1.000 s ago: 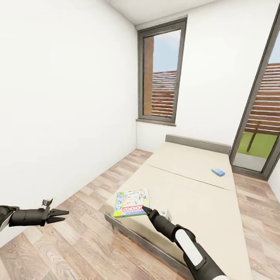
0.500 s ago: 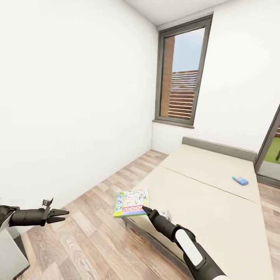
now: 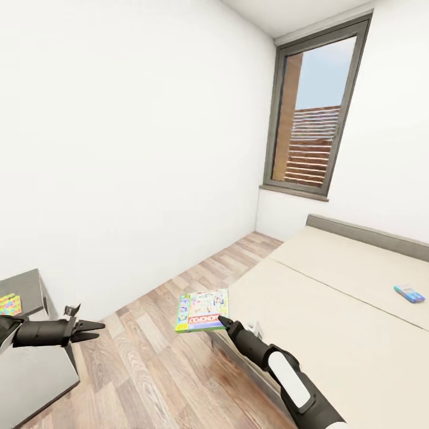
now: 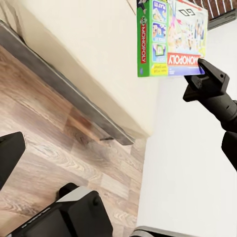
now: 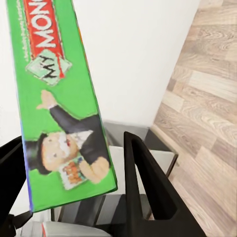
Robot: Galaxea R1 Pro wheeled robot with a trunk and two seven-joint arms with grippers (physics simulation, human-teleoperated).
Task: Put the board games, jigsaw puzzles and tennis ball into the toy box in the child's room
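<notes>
- Your right gripper [image 3: 224, 322] is clamped on one edge of the green Monopoly board game [image 3: 202, 310], holding it clear of the bed [image 3: 333, 310], out over the wood floor [image 3: 149, 351].
- Your left gripper [image 3: 95, 330] holds nothing; its two fingers stand wide open.
- Over the last second the whole head view has swung to your left: the window [image 3: 313, 119] and the bed have slid toward the right edge. That is the camera turning; the box sits the same against your arm.
- A dark grey table section [image 3: 27, 286] has come into view at the left, with a jigsaw-patterned box [image 3: 9, 304] on it.
- So, as I judge it, you are turning toward the table; the toy box is not yet in sight.
- The small blue board game [image 3: 409, 293] lies on the bed, still to be fetched.
</notes>
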